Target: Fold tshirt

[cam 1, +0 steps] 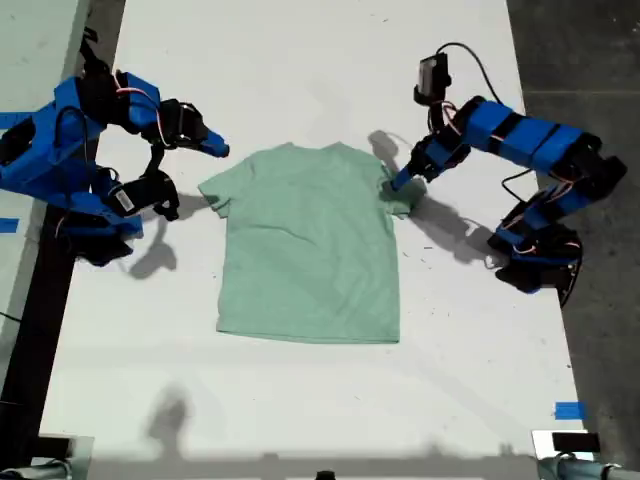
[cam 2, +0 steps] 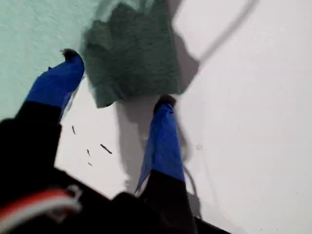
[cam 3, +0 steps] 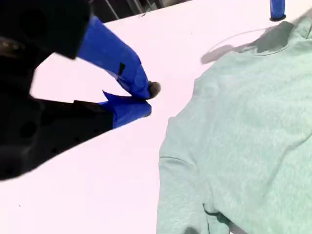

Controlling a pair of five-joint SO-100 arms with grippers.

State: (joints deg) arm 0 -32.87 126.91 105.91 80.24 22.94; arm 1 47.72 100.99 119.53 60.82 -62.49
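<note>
Jaws of my first gripper (cam 2: 117, 78) gape wide around a sleeve of the one tshirt (cam 1: 310, 245), spread flat mid-table (cam 1: 300, 420). Those of my second gripper (cam 3: 146, 100) are nearly closed, empty, beside the other sleeve.

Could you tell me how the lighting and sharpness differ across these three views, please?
Exterior view: sharp, hard arm shadows on the white table. First wrist view: soft focus, the tshirt sleeve dark in shadow between my first gripper's open jaws. Second wrist view: bright, table nearly blown out, my second gripper slightly blurred.
</note>
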